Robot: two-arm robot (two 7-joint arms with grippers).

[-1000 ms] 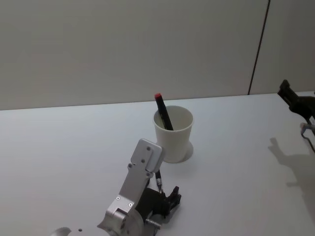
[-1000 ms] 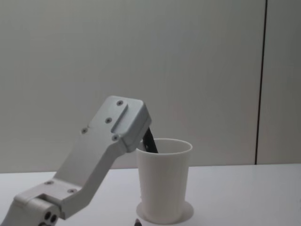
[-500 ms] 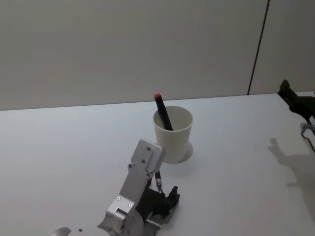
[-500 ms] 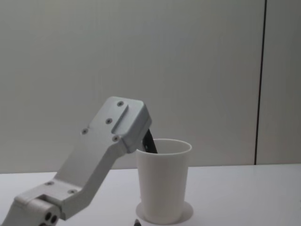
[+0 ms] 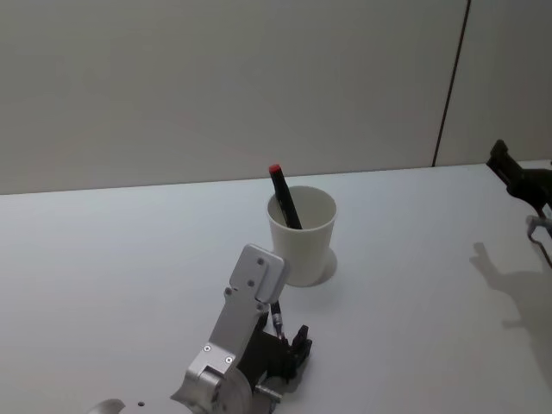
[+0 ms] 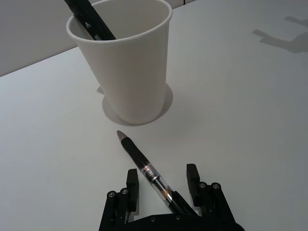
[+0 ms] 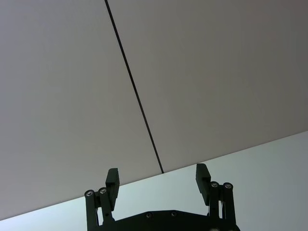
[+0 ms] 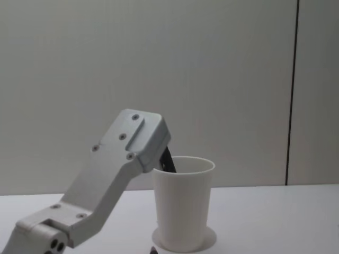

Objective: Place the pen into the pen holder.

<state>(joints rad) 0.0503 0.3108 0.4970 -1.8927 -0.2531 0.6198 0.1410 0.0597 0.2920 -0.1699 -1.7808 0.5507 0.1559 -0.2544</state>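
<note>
L gripper (image 6: 161, 171) sits low over table (image 5: 103, 259) just in front of pen holder (image 5: 302, 243), fingers spread, gripping nothing; clear-barrel pen (image 6: 142, 164) lies btwn them, tip twd pen holder. Inside it stands black pen (image 5: 285, 197) w/ red cap, tilted, leaning on rim. R gripper (image 7: 157, 170) parked far right, fingers apart

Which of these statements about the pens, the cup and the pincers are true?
1. The black pen with the red cap leans inside the white cup. True.
2. The cup lies tipped on its side. False: it stands upright on the table.
3. The left pincer is open, with a clear-barrelled pen between its fingers. True.
4. The right pincer is shut on the black pen. False: it is open, holds nothing, and sits off at the table's right side.
</note>
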